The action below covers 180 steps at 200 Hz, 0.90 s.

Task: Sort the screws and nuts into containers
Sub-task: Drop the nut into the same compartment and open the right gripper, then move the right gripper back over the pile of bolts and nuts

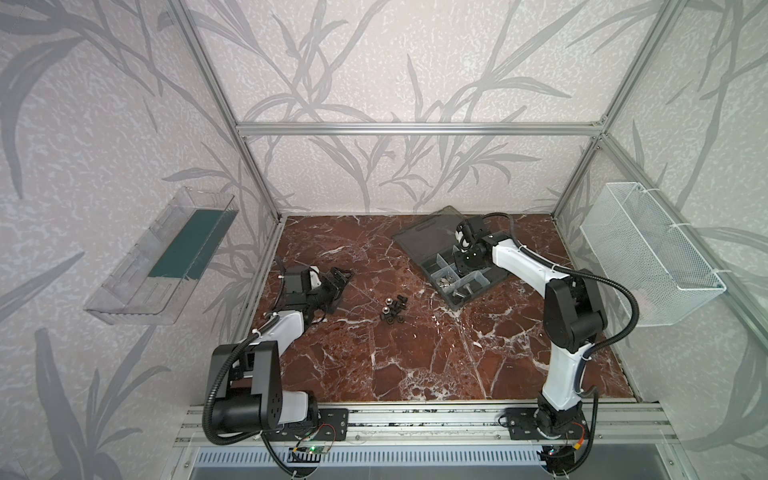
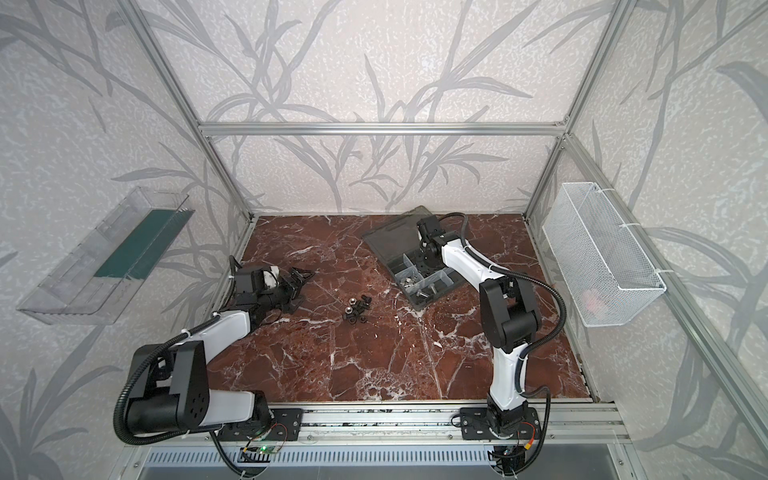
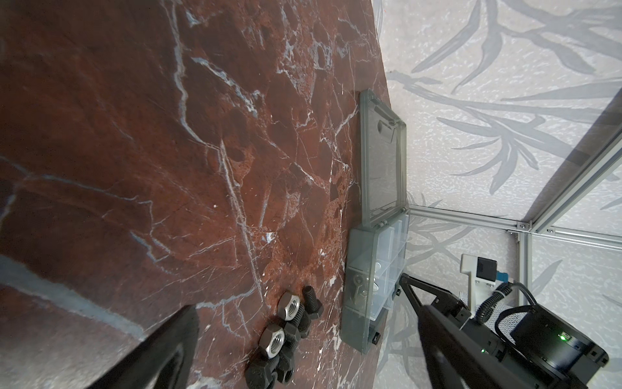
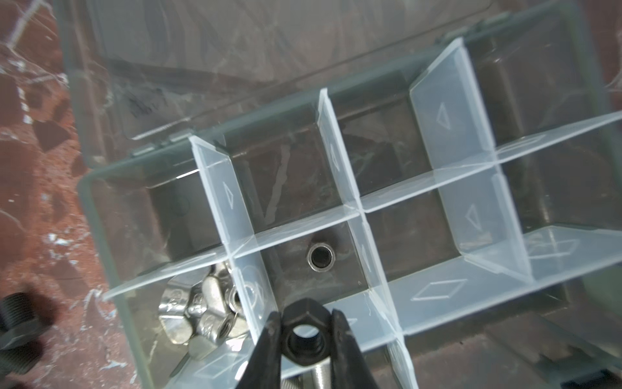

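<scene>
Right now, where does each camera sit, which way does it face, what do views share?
Both top views: high in front, looking down on table, left arm, right arm, organiser box, screw-and-nut pile.
Left wrist: low, facing pile and box through the open left gripper.
Right wrist: above the box, looking in; right gripper shut on a black nut.
Shared: box in all views.

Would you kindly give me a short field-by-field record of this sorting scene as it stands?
Right hand: shut on a black nut, above the organiser box
Left hand: open, empty, apart from the loose pile
Loose pile: silver nuts and black screws on the marble table
Box lid: open, lying flat
Box contents: silver wing nuts in one compartment; a round silver piece in the next
</scene>
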Motion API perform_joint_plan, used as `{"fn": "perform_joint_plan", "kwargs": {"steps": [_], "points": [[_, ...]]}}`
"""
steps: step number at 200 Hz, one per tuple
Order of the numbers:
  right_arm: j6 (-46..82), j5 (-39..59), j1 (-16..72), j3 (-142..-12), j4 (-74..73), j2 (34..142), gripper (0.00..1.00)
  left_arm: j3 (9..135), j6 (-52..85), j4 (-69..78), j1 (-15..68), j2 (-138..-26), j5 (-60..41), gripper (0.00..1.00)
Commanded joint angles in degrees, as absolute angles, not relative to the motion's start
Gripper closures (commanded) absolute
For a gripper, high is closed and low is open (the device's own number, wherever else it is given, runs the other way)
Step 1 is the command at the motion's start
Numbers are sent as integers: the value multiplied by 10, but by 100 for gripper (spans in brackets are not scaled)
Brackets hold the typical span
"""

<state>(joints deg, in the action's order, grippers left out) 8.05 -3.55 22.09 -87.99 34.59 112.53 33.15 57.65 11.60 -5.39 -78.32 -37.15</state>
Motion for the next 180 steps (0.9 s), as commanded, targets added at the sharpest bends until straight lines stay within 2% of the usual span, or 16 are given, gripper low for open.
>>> {"fn": "perform_joint_plan", "kwargs": {"steps": [1, 24, 46, 66, 114, 146, 180], "points": [[73, -56, 219, -900, 359, 1136, 100, 325, 581, 118, -57, -766, -373, 0], [72, -55, 219, -904, 363, 1147, 100, 326, 578, 112, -57, -762, -370, 1], [67, -57, 219, -906, 363, 1151, 71, 326, 578, 111, -57, -761, -371, 1], [62, -56, 219, -912, 370, 1150, 59, 326, 578, 111, -57, -761, -371, 0], [20, -32, 226, -905, 372, 1112, 49, 324, 579, 112, -57, -760, -372, 0], [-45, 31, 275, -855, 337, 1035, 45, 329, 580, 112, -57, -763, -373, 1], [-58, 61, 341, -819, 336, 982, 42, 329, 579, 110, -57, -761, -372, 0]]}}
